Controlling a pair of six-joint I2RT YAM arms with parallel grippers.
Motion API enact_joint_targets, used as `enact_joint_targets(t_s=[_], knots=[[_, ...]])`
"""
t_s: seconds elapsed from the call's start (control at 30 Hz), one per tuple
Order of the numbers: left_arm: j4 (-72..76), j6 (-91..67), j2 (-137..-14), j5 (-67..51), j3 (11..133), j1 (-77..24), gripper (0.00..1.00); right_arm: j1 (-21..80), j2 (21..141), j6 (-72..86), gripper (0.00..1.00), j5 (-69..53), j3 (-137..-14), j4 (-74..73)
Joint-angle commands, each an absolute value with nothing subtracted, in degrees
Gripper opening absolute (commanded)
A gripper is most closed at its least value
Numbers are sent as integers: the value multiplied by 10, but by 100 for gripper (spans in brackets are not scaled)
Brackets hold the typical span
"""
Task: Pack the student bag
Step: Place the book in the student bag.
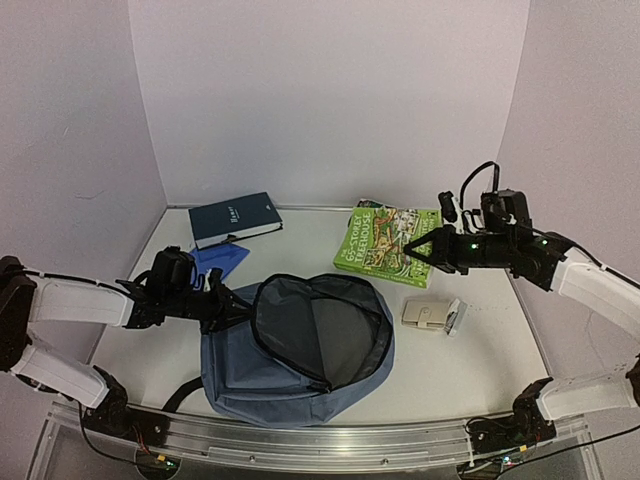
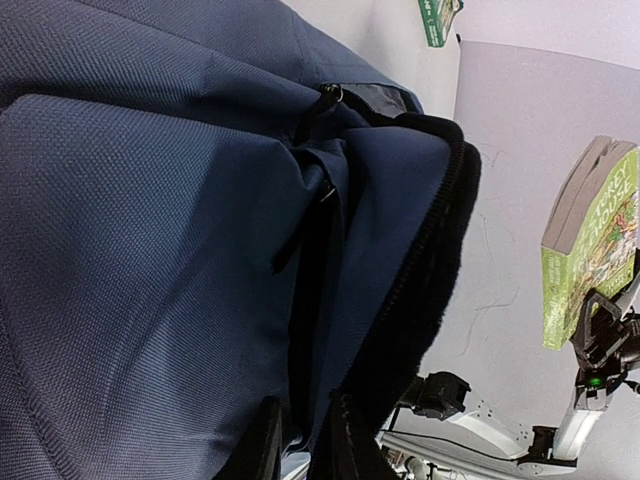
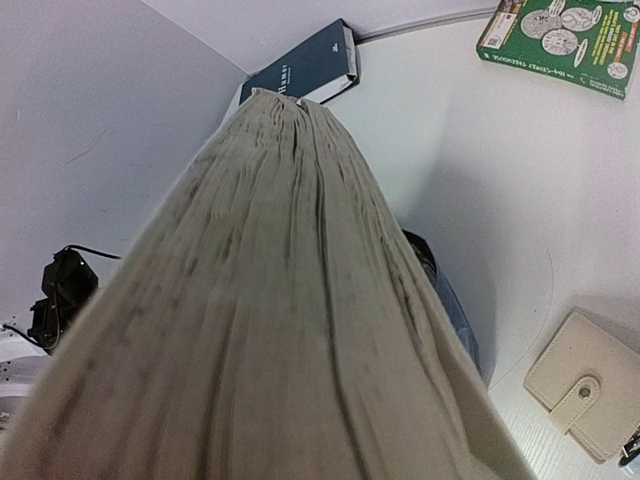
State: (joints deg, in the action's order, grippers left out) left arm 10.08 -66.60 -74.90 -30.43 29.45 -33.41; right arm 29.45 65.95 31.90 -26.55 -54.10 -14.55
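Bag (image 1: 300, 345) lies flat on the surface (image 1: 480, 350), middle of the near side. Main zip is open and the mouth gapes upward, with dark lining showing.

My left tool (image 1: 218, 298) is at the bag's left rim. Wrist view shows the fingers (image 2: 268, 450) pinched on the edge fabric by the zip, so I read it as clenched on the rim to prop the mouth open.

My right tool (image 1: 412, 250) is up and to the right of the bag, clamped on the right edge of a green book (image 1: 385, 240). The book is lifted clear of the surface, and its page block fills the right wrist view.

- Right of the bag: cream wallet (image 1: 425, 313).
- Behind the bag, left: navy book (image 1: 235, 218).
- Behind the bag, right: second green book (image 3: 565, 40), flat on the surface.

Step in hand, as I judge it: carry the green book to the mouth.

- Come in from the right, above the rim.
- Tip the leading edge down into the opening.
- Aim for the wide middle, away from the zip teeth.
- Hold the left rim taut and raised, or the flap sags and the book catches.
- Release only once most of the book is past the rim.

Risk: the book is gripped at one edge, so it may swing or droop.
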Motion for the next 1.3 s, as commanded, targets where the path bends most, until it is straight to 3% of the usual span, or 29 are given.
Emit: enact_joint_targets(t_s=[0.0,0.23,0.4,0.57,0.8,0.87,0.93,1.13,1.2,1.27], knots=[[155,-671,-774,-339,307,-333,15,297,632,318,0,-283,-551,-92],[212,-675,-753,-328,287,-334,28,297,635,317,0,-286,-555,-96],[192,-647,-694,-301,281,-334,51,297,636,316,0,-287,-554,-96],[127,-613,-724,-330,318,-340,74,297,646,313,0,-292,-557,-96],[98,-592,-792,-350,349,-356,83,297,647,311,0,-306,-558,-97],[112,-588,-812,-369,360,-362,80,297,648,310,0,-311,-556,-97],[125,-585,-832,-385,371,-372,70,298,650,309,0,-312,-554,-97],[132,-573,-834,-392,385,-381,8,298,656,306,0,-316,-551,-98],[123,-566,-821,-384,386,-380,1,298,662,304,0,-326,-549,-99],[120,-562,-808,-382,386,-381,0,298,669,301,0,-339,-544,-102]])
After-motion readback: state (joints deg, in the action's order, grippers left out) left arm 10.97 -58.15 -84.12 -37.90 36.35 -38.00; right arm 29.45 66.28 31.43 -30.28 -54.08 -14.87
